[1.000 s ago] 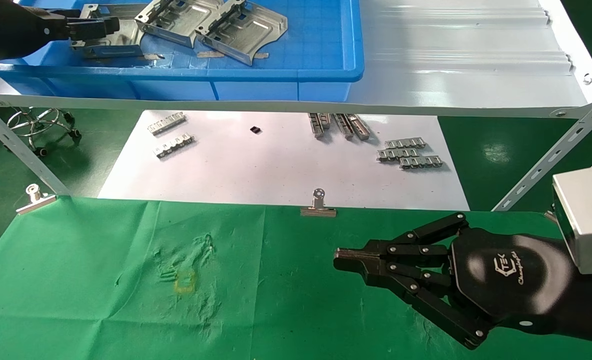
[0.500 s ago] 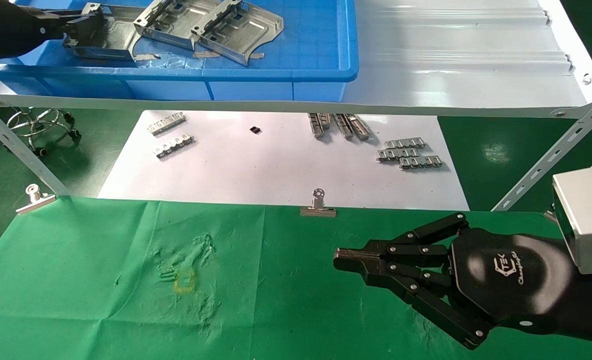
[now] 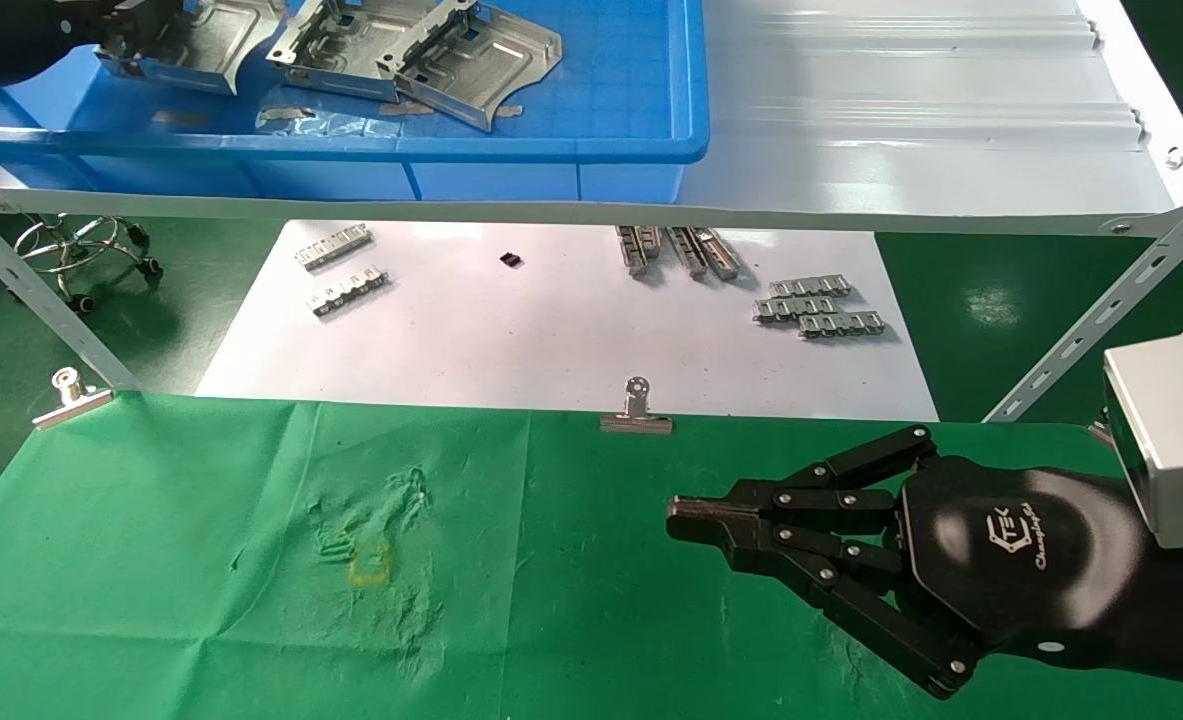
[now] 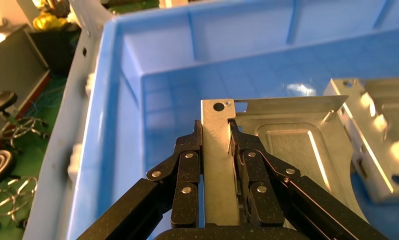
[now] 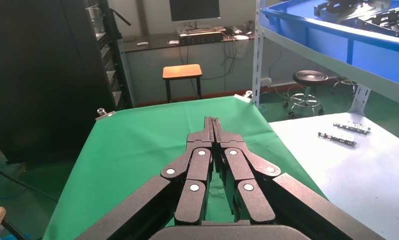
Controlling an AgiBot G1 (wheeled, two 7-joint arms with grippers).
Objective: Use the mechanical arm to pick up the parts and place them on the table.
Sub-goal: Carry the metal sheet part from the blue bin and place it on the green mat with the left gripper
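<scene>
— While one part point(image 4: 222, 165) sits clamped in the left gripper point(image 4: 216, 132) over the blue bin point(image 3: 551, 150), where are the others?
— Two parts point(image 3: 416, 45) lie in that bin. Right gripper point(image 3: 696, 520), fingers pressed together, holding nothing, hovers over the table point(image 3: 201, 560).

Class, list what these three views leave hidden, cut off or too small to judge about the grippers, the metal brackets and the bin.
- Left gripper: head view's top-left edge crops it.
- Held bracket: near end hidden behind the fingers, left wrist view.
- Blue bin: far wall cut off, head view.
- Small black item on the white sheet: too small to identify.
</scene>
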